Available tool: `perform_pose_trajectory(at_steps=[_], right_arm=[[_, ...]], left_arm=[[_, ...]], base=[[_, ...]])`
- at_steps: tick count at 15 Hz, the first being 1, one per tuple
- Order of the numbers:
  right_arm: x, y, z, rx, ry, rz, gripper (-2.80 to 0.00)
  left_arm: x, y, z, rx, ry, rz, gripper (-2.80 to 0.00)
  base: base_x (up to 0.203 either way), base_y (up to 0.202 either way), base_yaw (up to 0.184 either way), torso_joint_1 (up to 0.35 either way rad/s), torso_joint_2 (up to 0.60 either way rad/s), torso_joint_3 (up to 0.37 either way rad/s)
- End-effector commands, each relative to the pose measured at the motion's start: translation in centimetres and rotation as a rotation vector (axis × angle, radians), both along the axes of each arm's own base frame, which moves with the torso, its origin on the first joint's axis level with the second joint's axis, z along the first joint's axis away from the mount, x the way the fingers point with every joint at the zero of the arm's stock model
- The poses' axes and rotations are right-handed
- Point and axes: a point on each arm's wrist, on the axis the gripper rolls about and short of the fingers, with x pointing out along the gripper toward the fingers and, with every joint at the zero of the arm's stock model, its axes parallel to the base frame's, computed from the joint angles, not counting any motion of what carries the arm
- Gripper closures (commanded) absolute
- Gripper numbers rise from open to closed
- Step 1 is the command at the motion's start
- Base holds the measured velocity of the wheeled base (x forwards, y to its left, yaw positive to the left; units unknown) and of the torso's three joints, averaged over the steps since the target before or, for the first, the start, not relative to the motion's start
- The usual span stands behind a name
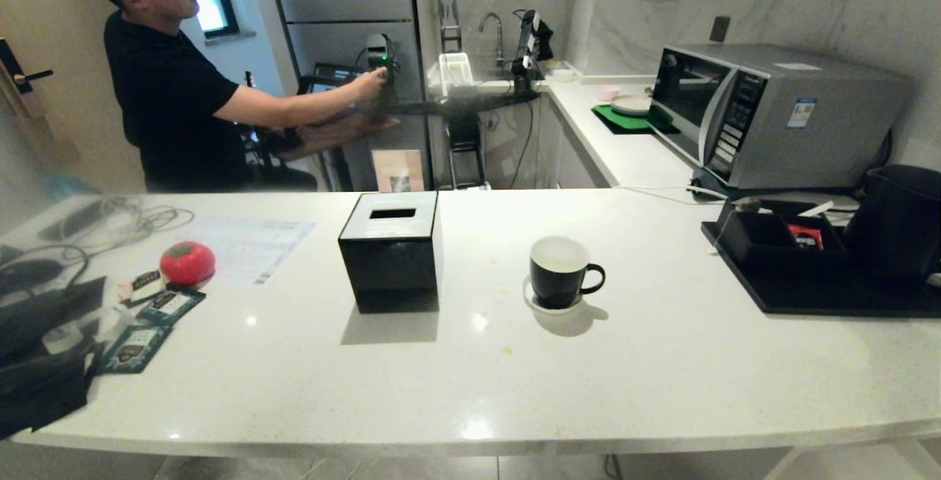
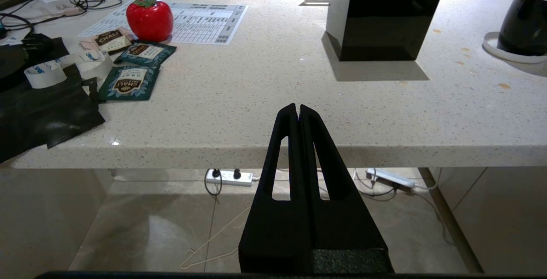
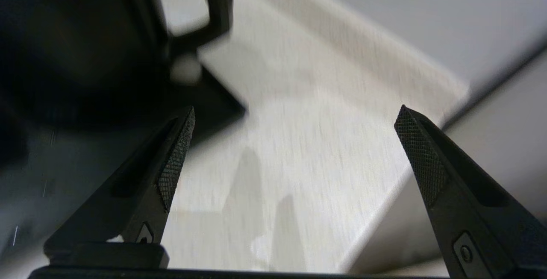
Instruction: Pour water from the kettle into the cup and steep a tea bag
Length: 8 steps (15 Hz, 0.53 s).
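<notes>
Here: glossy black cup (image 1: 559,279) | round white saucer (image 1: 531,300) | speckled counter (image 1: 625,362)

The head camera looks forward and down across the white surface (image 1: 625,362) from above its near edge, taking in the cup (image 1: 559,272), the black box (image 1: 392,251) and the kettle (image 1: 900,219) at far right. The left wrist camera sits low before the edge, facing level over it, sharing box (image 2: 384,14) and cup (image 2: 525,24). The right wrist camera hovers close by the surface's corner (image 3: 307,112), blurred.
</notes>
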Motion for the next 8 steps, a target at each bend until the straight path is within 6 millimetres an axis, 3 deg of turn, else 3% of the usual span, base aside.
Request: perform_pose_trajectory(at_steps=[1,8], right_arm=[[-1.9,1.5,0.6,0.009,0.009,-0.005,0.0],[-8.0,7.6,-0.7,0.074,0.169,0.038,0.0]], left_arm=[[0.0,0.0,0.0,0.0,0.0,-0.001,0.0],[0.0,0.0,0.0,0.0,0.0,0.0,0.0]], base=[[0.0,0.0,0.0,0.0,0.0,0.0],[0.0,0.0,0.0,0.0,0.0,0.0]])
